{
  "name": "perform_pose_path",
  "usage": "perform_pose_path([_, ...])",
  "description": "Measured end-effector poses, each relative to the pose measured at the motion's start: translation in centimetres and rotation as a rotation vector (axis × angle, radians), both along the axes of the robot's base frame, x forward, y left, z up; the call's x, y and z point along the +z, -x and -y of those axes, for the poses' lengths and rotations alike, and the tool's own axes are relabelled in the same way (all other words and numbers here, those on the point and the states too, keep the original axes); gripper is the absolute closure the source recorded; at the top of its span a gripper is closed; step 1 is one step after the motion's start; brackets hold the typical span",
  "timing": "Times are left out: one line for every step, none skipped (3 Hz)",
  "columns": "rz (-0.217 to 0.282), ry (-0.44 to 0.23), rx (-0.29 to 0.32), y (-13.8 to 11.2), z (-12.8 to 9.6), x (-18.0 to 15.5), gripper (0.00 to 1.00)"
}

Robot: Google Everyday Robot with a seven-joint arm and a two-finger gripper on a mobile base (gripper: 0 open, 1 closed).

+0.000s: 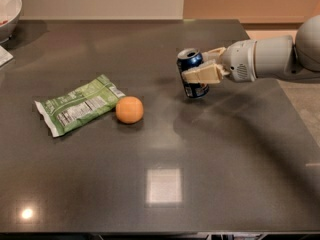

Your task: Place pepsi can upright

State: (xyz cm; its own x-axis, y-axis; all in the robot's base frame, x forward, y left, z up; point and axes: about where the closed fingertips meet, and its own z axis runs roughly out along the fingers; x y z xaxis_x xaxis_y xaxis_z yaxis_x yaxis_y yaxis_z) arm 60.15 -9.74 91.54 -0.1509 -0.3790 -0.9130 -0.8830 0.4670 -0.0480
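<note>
Horizontally outstretched over table (225,164), claw (196,67) clasps near-upright pepsi can (196,89).

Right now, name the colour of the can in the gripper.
Dark blue with a silver rim; camera view. The gripper clamps the can right of centre.

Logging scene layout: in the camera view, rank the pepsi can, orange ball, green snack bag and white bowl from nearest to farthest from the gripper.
1. pepsi can, clamped in the gripper, right of centre.
2. orange ball, left of it.
3. green snack bag, left of the ball.
4. white bowl, far-left corner.
</note>
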Motion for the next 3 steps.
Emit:
perform_pose_path([0.045, -0.062, 0.009, 0.3, 0.6, -0.1, 1.0])
perform_pose_path([0.093, -0.11, 0.018, 0.6, 1.1, 0.0, 1.0])
perform_pose_path([0.12, -0.152, 0.018, 0.8, 1.6, -0.2, 1.0])
